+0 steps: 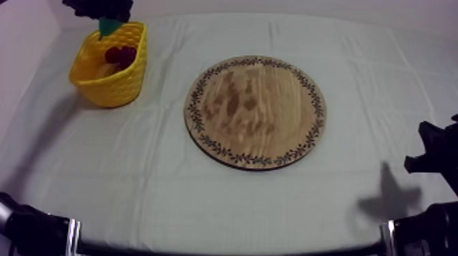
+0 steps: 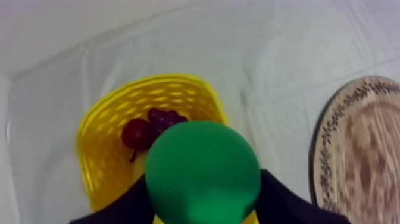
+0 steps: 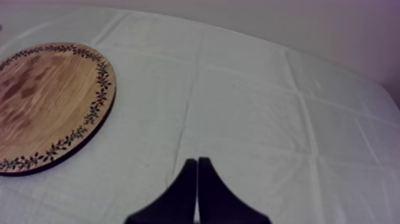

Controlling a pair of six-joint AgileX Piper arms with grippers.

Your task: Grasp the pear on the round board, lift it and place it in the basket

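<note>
The basket (image 1: 112,88) is found on the cloth (image 1: 136,184) at about 10 o'clock from the board (image 1: 255,112). Grapes (image 2: 163,118) and a small red fruit (image 2: 136,132) are already lodged inside it. The pear (image 2: 202,173) is off the board and in the air. It is pinched by the left gripper (image 1: 102,12), whose black fingers (image 2: 116,211) are closed against its two sides. It is held over the basket's 12 o'clock end, close above the rim rather than over the middle of the opening. The step in hand is judged to be the release, so the task is taken as nearly done.

Several slips can be foreseen. If the pear is let go where it hangs, the rim at 12 o'clock may be struck and the pear tipped outward onto the cloth. If it is dropped from height, it may be bounced off the grapes and the small red fruit, since the basket's floor is partly taken. If the gripper is lowered carelessly, the light basket may be pushed or overturned by a finger.

The board is seen bare at the centre. At about 4 o'clock from it the right gripper (image 1: 429,150) is parked near the table edge, its fingers (image 3: 208,196) pressed together on nothing. No trouble is expected from it.
</note>
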